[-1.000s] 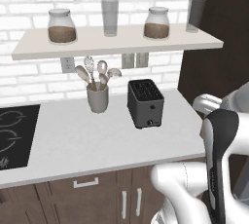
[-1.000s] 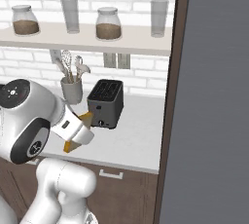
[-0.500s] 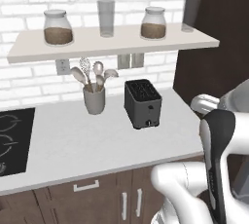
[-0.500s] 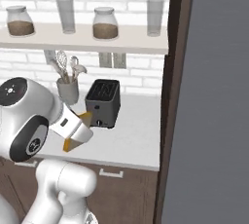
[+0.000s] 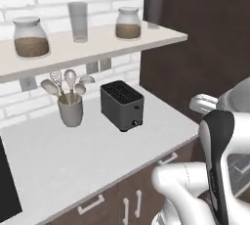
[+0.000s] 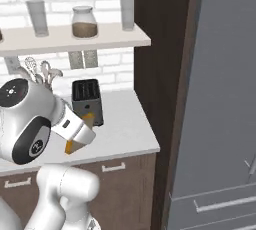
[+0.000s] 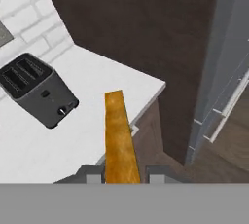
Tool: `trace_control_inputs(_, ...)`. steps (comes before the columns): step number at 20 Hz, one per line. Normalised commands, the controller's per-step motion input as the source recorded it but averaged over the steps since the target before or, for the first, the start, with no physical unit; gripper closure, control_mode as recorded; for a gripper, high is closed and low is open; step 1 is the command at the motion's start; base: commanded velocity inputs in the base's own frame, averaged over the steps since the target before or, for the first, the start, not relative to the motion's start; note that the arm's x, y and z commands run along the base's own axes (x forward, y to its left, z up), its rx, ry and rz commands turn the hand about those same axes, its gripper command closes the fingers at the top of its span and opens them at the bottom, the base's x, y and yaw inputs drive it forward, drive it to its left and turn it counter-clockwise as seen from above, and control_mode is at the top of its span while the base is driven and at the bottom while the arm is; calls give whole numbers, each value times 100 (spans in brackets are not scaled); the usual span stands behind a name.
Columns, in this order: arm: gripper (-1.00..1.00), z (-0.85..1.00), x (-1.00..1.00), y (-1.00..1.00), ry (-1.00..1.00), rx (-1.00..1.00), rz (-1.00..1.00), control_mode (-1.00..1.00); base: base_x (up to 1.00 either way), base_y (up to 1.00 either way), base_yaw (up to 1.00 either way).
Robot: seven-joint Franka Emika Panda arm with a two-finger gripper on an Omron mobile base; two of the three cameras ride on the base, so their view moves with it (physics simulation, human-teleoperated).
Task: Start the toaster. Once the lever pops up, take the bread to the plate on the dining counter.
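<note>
My gripper (image 7: 124,174) is shut on the bread (image 7: 118,138), a golden-brown slice seen edge-on between the fingertips. In the right base view the bread (image 6: 74,147) pokes out from the white hand (image 6: 75,131), held above the front of the worktop. The dark toaster (image 5: 122,105) stands on the white worktop with its slots empty. It also appears behind the hand (image 6: 87,101) and to the left, beyond the slice (image 7: 39,91). The plate and the dining counter are out of view.
A grey utensil cup (image 5: 71,111) stands left of the toaster. A shelf (image 5: 93,43) above carries jars and glasses. A tall dark panel (image 6: 160,74) and a grey fridge (image 6: 220,99) rise at the worktop's right end. Brown cabinets (image 5: 122,204) sit below.
Both base views have swung to the right, so the camera moved: toaster and shelf sit further left, and the dark panel and fridge fill more of the picture. The bread stays gripped.
</note>
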Motion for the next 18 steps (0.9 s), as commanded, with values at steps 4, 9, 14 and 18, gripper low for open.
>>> trace_control_inputs(4,100,0,0,0,0,0,0,100,-27,22,-85)
trace_control_inputs(9,100,0,0,0,0,0,0,100,-22,0,-90)
trace_control_inputs(14,100,0,0,0,0,0,0,100,-13,0,-85)
trace_control_inputs(18,100,0,0,0,0,0,0,100,-3,-16,-78)
